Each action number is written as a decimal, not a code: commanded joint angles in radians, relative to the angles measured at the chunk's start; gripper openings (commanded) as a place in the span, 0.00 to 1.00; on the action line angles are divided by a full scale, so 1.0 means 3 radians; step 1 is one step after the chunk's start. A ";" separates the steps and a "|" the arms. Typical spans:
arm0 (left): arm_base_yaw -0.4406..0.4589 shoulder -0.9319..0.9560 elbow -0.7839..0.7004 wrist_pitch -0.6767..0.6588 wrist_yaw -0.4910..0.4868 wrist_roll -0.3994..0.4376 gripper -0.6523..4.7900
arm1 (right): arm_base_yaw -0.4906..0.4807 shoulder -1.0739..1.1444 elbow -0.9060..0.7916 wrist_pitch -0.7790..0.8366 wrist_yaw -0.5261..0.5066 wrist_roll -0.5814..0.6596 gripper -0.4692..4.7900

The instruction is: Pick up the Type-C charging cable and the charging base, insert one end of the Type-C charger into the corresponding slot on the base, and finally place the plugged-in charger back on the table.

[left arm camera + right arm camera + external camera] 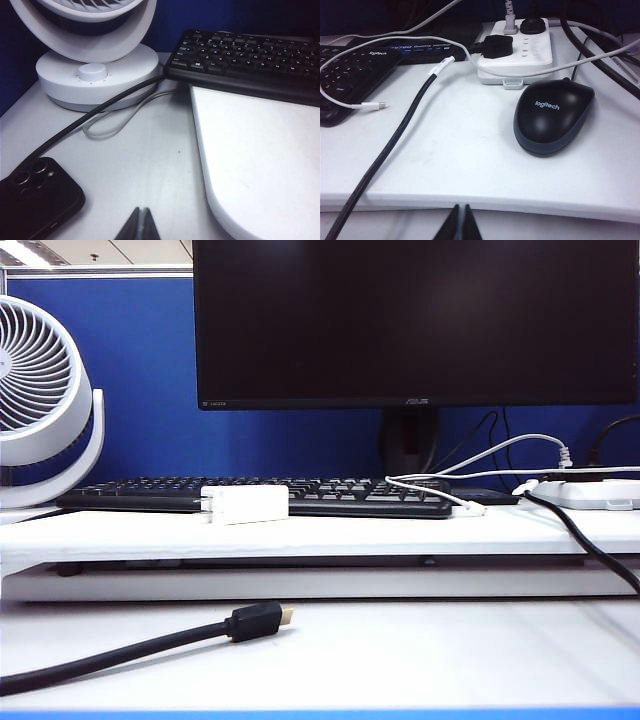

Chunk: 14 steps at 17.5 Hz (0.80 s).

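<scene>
The charging base (245, 505), a small white block, lies on the raised white shelf board (350, 532) in front of the keyboard (300, 490). To its right on the same board, the thin white Type-C charging cable (440, 495) ends in a small white plug (371, 105) beside the keyboard's corner. Neither gripper shows in the exterior view. My left gripper (141, 209) is shut and empty over the table near the board's rounded end, with the base out of its view. My right gripper (460, 206) is shut and empty just before the board's front edge.
A thick black cable with a gold-tipped plug (258, 621) lies on the table (400, 660) in front. A white fan (95, 75), a black phone (35, 195) and a greyish cord loop (115, 125) sit at the left. A black mouse (552, 117) and power strip (520, 50) sit at the right.
</scene>
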 commanded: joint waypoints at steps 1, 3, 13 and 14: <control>0.0001 -0.0004 -0.0004 -0.0037 0.0020 -0.0008 0.11 | 0.0003 -0.0003 -0.0023 0.0003 0.0001 0.0000 0.08; 0.0001 -0.0004 -0.0004 -0.0037 0.0022 -0.0009 0.11 | 0.0003 -0.0003 -0.0023 0.0004 0.0003 0.0000 0.08; 0.0003 0.0356 0.0711 0.0561 -0.0528 -0.0619 0.11 | 0.0003 0.0022 0.0810 0.0275 0.0181 0.0179 0.08; 0.0003 0.0473 0.0841 0.0579 -0.0595 -0.0619 0.11 | 0.0003 0.0037 0.0907 0.0280 0.0209 0.0179 0.08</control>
